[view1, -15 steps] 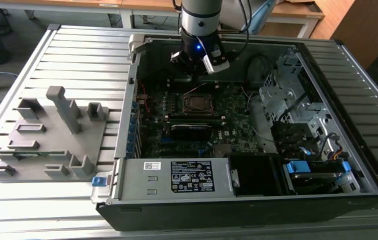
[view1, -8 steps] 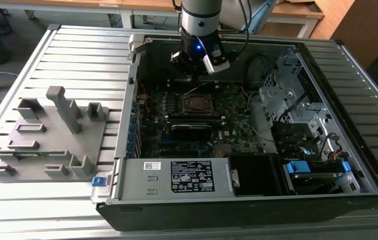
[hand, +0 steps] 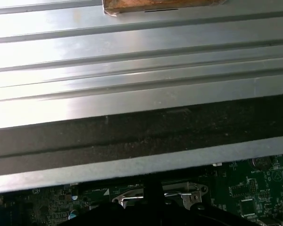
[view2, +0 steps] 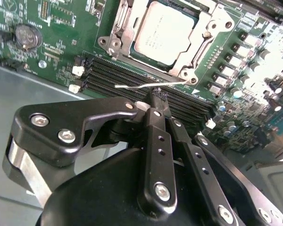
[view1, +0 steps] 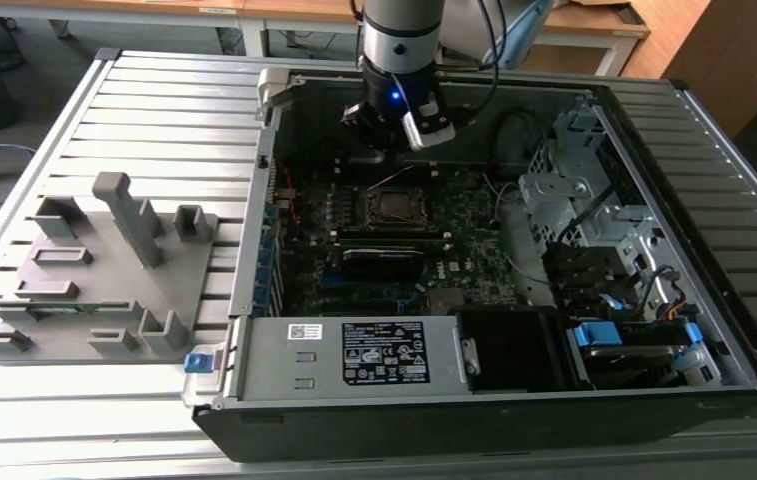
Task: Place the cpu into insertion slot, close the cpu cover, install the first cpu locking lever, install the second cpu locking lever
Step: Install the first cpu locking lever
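Where the open case (view1: 485,425) is lying nearest in the exterior view, the power supply (view1: 351,355) is sitting along its near wall, at 6 o'clock of the board (view1: 472,225). A blue tab (view1: 601,335) is showing at 3 o'clock of the supply. A grey fixture (view1: 98,290) is standing on the slatted table (view1: 151,110), outside the case at its 9 o'clock.

Farther in, a black module (view1: 385,258) is lying across the board between the supply and the slot (view1: 375,208). The slot is sitting mid-board, at 12 o'clock of the module, with a drive cage (view1: 578,170) at its 3 o'clock.

In the second wrist view the cpu (view2: 165,33) is lying flat inside the slot, silver top up. The cover (view2: 198,47) is looking flat down around it, framing the top. A thin lever (view2: 137,86) is running along the slot's side that is facing the gripper, beside the black memory slots (view2: 118,75). A coin battery (view2: 28,36) is sitting on the board well apart from the slot.

The gripper (view2: 156,95) is hovering right at that lever. Its fingers (view2: 153,127) are drawn narrow, tips together, with nothing visibly clamped. Whether the tips are touching the lever, cannot tell. In the exterior view the gripper is hanging at 12 o'clock of the slot, low inside the case, and the arm (view1: 398,40) is rising straight up from it. Desks (view1: 592,25) are standing farthest back, beyond the table.
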Tool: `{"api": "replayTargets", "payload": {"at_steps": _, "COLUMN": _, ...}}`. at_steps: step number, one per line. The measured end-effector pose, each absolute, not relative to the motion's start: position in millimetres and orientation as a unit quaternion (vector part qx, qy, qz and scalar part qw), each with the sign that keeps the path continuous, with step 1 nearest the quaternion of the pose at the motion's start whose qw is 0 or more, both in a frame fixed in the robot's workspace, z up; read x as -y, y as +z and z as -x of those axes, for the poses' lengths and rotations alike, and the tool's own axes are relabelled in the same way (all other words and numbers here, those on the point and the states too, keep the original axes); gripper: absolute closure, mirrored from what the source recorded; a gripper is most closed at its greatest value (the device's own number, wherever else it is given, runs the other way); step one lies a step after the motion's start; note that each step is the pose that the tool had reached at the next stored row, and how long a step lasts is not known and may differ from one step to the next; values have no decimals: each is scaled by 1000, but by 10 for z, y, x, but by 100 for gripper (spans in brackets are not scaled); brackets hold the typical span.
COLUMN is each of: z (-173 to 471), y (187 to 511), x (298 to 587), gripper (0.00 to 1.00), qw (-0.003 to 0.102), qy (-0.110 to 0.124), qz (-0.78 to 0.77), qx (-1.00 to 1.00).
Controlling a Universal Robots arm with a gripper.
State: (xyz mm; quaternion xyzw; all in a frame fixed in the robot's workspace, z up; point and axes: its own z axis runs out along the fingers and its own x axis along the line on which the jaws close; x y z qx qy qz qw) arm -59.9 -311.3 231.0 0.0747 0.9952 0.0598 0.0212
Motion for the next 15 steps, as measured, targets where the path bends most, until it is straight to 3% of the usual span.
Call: {"api": "replayTargets", "payload": {"at_steps": 15, "z": 599, "y": 2282, "x": 3126, "gripper": 89, "qw": 36, "qy": 61, "qz": -100, "qx": -993}}
